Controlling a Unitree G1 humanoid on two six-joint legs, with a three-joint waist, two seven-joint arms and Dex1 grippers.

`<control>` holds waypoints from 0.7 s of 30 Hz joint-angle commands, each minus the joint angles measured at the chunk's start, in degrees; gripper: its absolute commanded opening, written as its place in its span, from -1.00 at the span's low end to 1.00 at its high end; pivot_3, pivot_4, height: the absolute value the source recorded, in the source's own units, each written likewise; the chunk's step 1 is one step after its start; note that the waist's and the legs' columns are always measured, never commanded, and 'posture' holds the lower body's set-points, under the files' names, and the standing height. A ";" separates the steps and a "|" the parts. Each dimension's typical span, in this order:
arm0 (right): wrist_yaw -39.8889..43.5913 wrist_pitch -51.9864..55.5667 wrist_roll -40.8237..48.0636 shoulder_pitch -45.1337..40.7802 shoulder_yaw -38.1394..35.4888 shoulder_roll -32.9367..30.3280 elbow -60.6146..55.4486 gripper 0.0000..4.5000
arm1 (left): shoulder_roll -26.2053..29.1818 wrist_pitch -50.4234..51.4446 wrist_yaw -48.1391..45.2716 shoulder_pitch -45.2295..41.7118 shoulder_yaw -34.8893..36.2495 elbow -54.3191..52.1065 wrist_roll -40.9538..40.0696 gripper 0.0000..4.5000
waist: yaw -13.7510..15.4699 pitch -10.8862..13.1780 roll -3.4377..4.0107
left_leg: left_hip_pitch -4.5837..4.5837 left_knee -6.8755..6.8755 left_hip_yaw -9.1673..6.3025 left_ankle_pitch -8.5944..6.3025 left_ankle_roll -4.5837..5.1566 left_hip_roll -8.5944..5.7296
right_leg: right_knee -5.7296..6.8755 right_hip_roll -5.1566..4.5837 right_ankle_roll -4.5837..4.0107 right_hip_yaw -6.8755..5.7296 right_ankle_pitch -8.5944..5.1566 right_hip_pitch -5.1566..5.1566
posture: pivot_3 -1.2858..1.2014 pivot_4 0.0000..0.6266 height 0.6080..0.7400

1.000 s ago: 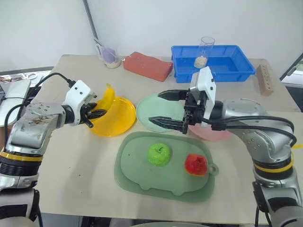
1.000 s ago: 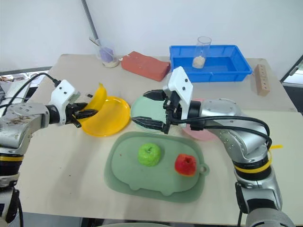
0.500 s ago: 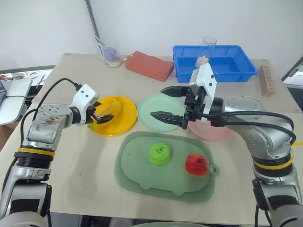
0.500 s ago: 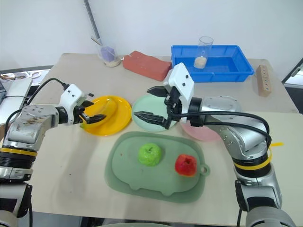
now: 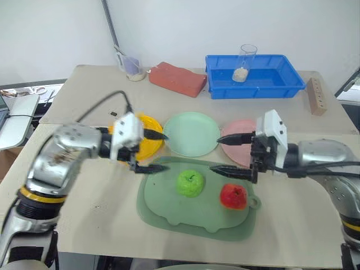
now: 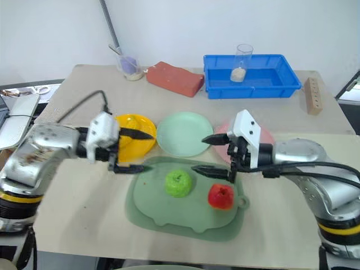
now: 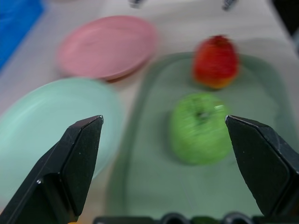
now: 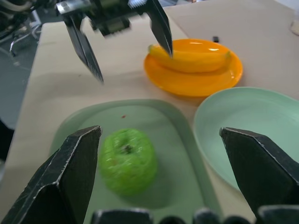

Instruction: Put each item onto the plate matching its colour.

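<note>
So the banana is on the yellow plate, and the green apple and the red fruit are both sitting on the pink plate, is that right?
Not quite. The banana is on the yellow plate, but the green apple and the red fruit sit on the dull-green tray, not the pink plate, which holds nothing. The left eye view shows this.

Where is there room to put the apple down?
The green plate is bare, between the yellow plate, full with the banana, and the bare pink plate. The tray is crowded: apple, red fruit, both grippers.
</note>
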 commanded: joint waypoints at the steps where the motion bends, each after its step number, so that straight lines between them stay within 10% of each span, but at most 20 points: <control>1: -2.06 2.06 3.48 1.14 -2.85 -1.22 -4.84 1.00 | -2.50 -5.14 -2.50 0.31 -3.57 2.35 1.90 0.98 | 0.06 0.02 -0.03 | 0.01 0.03 0.00 0.00 0.01 -0.01 | -0.02 0.00 0.00 0.01 0.00 0.00 | 0.03 -0.52 1.00; 17: -11.28 5.48 11.36 8.22 -6.88 -3.87 -12.42 1.00 | -11.22 -13.54 -3.81 -2.96 -11.76 14.96 11.33 0.98 | 0.10 0.04 -0.07 | -0.16 0.12 -0.04 0.00 0.05 -0.02 | -0.04 -0.01 0.03 -0.01 0.00 -0.02 | 0.03 -0.52 1.00; 21: -12.15 5.01 12.02 8.22 -6.71 -4.50 -12.19 1.00 | -11.57 -13.94 -4.18 -3.12 -11.54 16.15 11.56 0.42 | 0.11 0.03 -0.06 | -0.14 0.13 -0.04 0.00 0.05 -0.02 | -0.03 -0.01 0.04 -0.02 0.00 0.00 | 0.03 -0.52 1.00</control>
